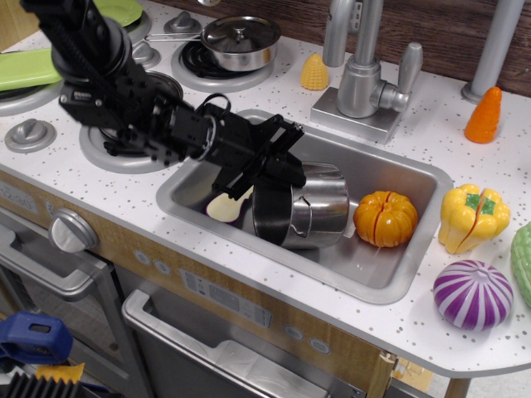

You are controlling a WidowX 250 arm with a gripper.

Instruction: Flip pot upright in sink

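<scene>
The pot (322, 211) is a shiny steel cylinder lying tipped on its side in the sink (377, 278). Its open mouth faces left and forward, and a loop handle shows on the near side. My gripper (278, 172) reaches in from the left on a black arm. It is shut on the pot's upper left rim, with one finger inside the mouth. The pot's base points towards the orange pumpkin (386, 218), which sits just to its right in the basin.
A cream toy piece (222, 207) lies in the sink's left end under my arm. The faucet (362, 75) stands behind the sink. A lidded pan (241, 41) is on the back burner. A yellow pepper (473, 217), purple onion (473, 293), carrot (484, 116) and corn (314, 72) sit on the counter.
</scene>
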